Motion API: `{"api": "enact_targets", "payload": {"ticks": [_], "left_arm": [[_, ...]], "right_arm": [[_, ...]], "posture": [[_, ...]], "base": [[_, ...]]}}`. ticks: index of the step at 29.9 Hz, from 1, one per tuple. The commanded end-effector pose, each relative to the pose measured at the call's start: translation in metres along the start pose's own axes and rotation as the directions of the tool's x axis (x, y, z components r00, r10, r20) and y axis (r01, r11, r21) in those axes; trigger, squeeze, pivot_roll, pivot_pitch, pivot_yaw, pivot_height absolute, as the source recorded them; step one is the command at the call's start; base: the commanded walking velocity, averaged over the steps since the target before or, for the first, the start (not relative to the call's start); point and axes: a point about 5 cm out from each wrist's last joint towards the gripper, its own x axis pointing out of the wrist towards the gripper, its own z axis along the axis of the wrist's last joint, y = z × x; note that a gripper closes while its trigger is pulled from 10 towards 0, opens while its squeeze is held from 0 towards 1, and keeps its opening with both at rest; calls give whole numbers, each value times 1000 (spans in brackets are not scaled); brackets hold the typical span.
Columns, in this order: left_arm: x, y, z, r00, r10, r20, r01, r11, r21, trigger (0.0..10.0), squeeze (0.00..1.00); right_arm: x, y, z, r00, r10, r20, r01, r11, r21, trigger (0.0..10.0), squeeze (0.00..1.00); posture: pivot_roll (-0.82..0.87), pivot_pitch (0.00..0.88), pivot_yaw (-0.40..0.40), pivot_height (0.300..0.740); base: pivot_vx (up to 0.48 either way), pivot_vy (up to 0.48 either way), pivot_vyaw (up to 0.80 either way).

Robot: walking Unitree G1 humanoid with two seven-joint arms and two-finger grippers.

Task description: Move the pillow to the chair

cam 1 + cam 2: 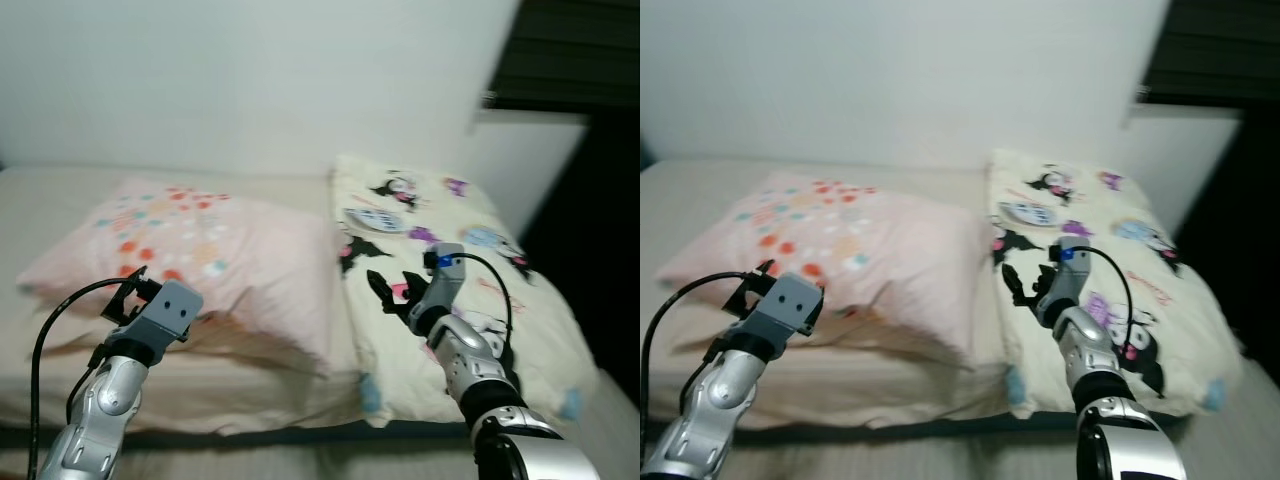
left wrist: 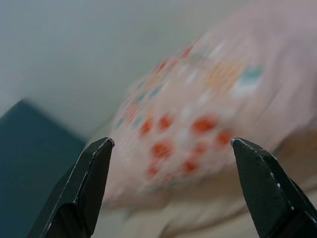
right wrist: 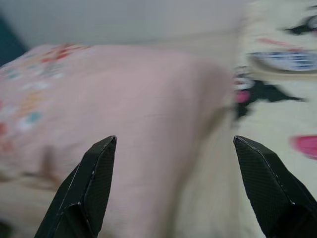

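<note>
Pillow [image 1: 200,260] lies on the bed [image 1: 30,200], ungrasped; left gripper [image 2: 171,188] and right gripper [image 3: 173,188] spread their fingers before it.

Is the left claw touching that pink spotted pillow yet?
Apart. In the left wrist view the open left gripper frames the pink pillow beyond its fingertips, nothing between them.

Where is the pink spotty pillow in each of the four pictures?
Left eye view: pink pillow lies left of centre on the bed.
Right eye view: same spot, left of centre.
Left wrist view: blurred, ahead between the open left gripper fingers.
Right wrist view: ahead of the open right gripper.
Shared landmark: the cartoon-print pillow beside it.
</note>
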Motion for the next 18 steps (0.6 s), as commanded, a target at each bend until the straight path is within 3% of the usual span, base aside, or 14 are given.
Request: {"api": "enact_targets", "payload": {"ticks": [1, 6, 18], "left_arm": [[-1, -4, -2, 1000, -24, -3, 24, 999, 46, 10000, 0], [-3, -4, -7, 999, -32, -18, 34, 995, 90, 10000, 0], [-4, -4, -11, 999, -35, -27, 38, 991, 129, 10000, 0]], "right_arm": [[0, -5, 4, 1000, -28, 2, 28, 1000, 0, 10000, 0], [-1, -7, 3, 999, -44, -8, 44, 999, 7, 10000, 0], [-1, -7, 4, 1000, -31, -2, 31, 999, 13, 10000, 0]], "posture": [[-1, 0, -117, 735], [-2, 0, -118, 735], [-1, 0, -122, 735]], "base": [[0, 0, 0], [0, 0, 0], [355, 0, 0]]}}
